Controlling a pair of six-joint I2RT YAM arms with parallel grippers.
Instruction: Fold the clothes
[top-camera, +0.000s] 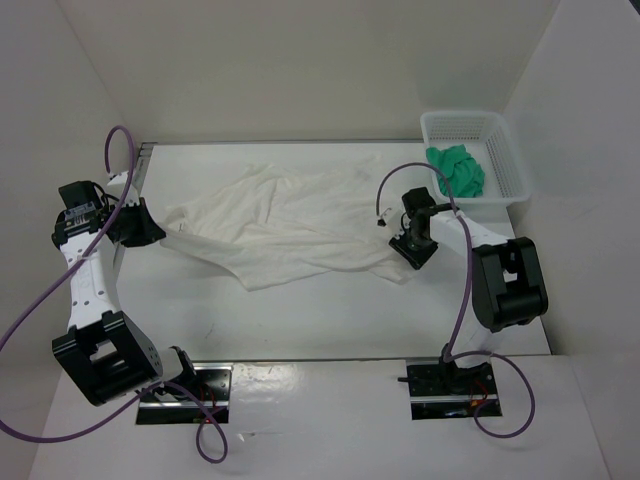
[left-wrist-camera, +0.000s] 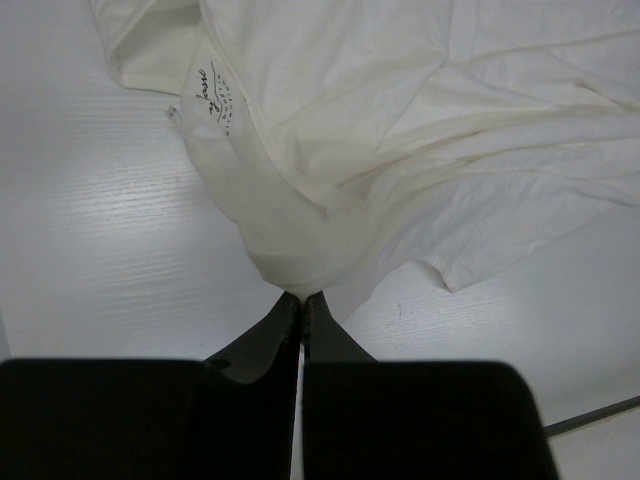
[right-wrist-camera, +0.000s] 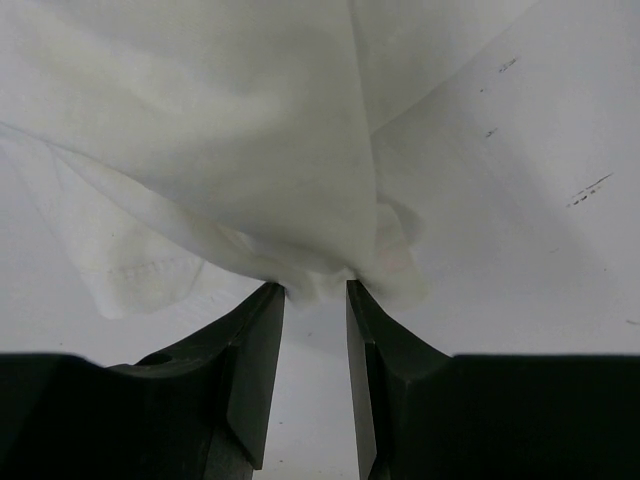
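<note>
A large plain white garment of thin wrinkled fabric (top-camera: 290, 225) is spread, rumpled and unfolded, across the middle of the flat white table (top-camera: 300, 320), stretching from the left side towards the right. Its left end is drawn up into a peak and is pinched by the left gripper (top-camera: 150, 228), whose black jaws are seen in the left wrist view to be pressed together on a gathered fold (left-wrist-camera: 302, 298); a printed neck label (left-wrist-camera: 205, 100) is visible just beyond that fold. At the near right corner of the garment, the right gripper (top-camera: 408, 250) is set down against the cloth. In the right wrist view its jaws stand partly apart (right-wrist-camera: 315, 290), and a bunched edge of the fabric lies between the fingertips; a firm hold is not shown. Close beside the garment, at the far right corner of the table, a white plastic mesh basket (top-camera: 505, 150) is placed, and a small crumpled bright green cloth (top-camera: 458, 168) lies inside it.
</note>
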